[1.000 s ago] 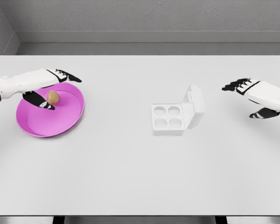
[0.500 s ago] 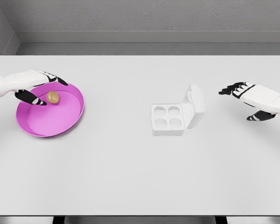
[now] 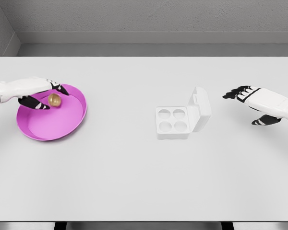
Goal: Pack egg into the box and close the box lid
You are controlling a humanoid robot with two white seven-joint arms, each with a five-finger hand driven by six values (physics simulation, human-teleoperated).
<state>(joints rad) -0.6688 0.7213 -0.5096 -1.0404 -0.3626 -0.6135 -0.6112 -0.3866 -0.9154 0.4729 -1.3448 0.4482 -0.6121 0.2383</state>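
My left hand (image 3: 38, 94) has drawn back, fingers half-curled around but not yet gripping the egg (image 3: 54, 99) in the pink plate (image 3: 57, 125), while my right hand (image 3: 252, 103) waits spread beside the box (image 3: 174, 122), its lid (image 3: 200, 109) propped open over 4 empty cups.

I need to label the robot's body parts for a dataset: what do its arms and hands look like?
Both arms are smooth white shells. The left hand and right hand have white backs with black fingers carrying small white bands. A dark ring with a red line shows on the left forearm. No cables are visible.
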